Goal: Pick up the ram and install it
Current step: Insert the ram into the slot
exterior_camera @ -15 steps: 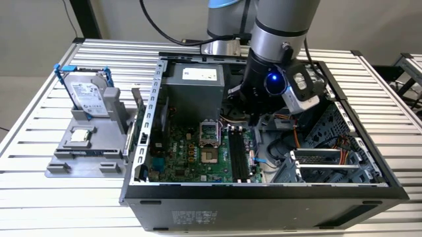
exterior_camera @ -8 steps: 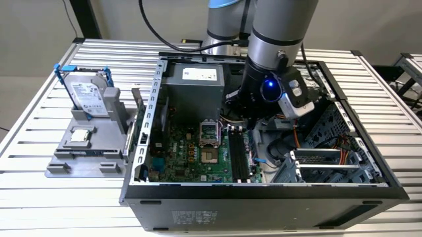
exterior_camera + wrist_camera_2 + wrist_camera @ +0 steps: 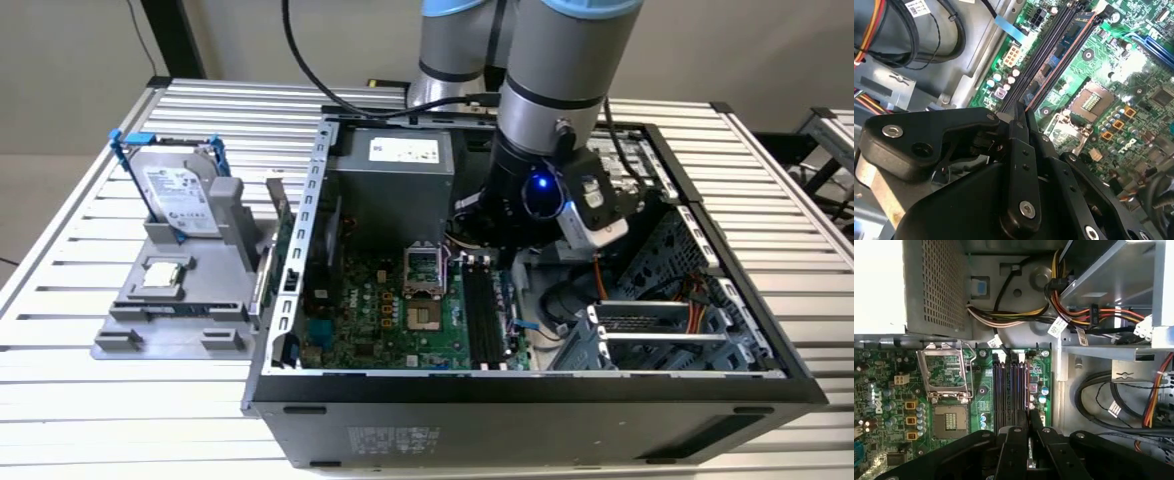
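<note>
On the exterior view's left you have the grey parts stand (image 3: 174,300) carrying the hard drive (image 3: 180,195) and a square processor chip (image 3: 163,275); to its right the open computer case (image 3: 534,385), with the arm's gripper (image 3: 501,240) down over the black memory slots (image 3: 483,315). In the second wrist view the gripper (image 3: 1021,117) has its fingers (image 3: 1016,150) drawn close on a thin edge that I judge to be the ram (image 3: 1056,62), lying along a slot and seemingly partly entered. The step in hand is seating; that calls for straight, even downward pressure. The first wrist view also shows the open processor socket (image 3: 944,372), and power-supply cables (image 3: 1004,315) which the exterior view partly hides behind the arm.
</note>
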You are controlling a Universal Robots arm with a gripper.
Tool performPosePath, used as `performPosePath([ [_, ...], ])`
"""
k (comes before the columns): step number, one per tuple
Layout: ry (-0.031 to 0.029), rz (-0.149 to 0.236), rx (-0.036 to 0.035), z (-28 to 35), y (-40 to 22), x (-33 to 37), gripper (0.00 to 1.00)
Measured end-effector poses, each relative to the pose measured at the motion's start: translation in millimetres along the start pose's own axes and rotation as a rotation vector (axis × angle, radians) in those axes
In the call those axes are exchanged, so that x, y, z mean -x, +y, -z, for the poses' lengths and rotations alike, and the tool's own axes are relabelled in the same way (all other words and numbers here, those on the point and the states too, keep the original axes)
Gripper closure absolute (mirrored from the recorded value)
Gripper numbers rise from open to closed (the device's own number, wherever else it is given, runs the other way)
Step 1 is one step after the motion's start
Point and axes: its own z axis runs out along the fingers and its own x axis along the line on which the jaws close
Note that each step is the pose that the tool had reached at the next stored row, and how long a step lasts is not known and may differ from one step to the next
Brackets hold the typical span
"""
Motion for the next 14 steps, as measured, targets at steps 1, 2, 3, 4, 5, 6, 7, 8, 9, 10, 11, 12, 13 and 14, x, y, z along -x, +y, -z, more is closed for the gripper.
performPosePath([
  [1,0.0,0.0,0.0,-1.8,-0.6,0.0,1.0],
  [2,0.0,0.0,-0.0002,-3.6,-1.2,0.0,1.0],
  [3,0.0,0.0,-0.0003,-5.4,-2.1,-0.1,1.0],
  [4,0.0001,0.0,-0.0005,-7.2,-3.5,-0.1,1.0],
  [5,0.0,0.0,-0.0002,-9.1,-4.9,-0.1,1.0],
  [6,0.0,0.0,-0.0001,-10.9,-6.3,-0.1,1.0],
  [7,0.0,0.0,-0.0002,-12.8,-7.8,-0.1,1.0],
  [8,0.0,0.0,-0.0001,-14.6,-9.0,-0.1,1.0],
  [9,0.0,0.0,0.0,-16.4,-9.9,-0.1,1.0],
  [10,0.0,0.0,0.0001,-18.3,-10.3,-0.2,1.0],
  [11,-0.0002,0.0,-0.0001,-20.0,-10.3,-0.3,1.0],
  [12,-0.0002,0.0,0.0,-20.4,-10.4,-0.3,1.0],
  [13,-0.0002,0.0,-0.0002,-20.4,-10.4,-0.3,1.0],
  [14,-0.0001,0.0,-0.0003,-20.4,-10.4,-0.3,1.0],
])
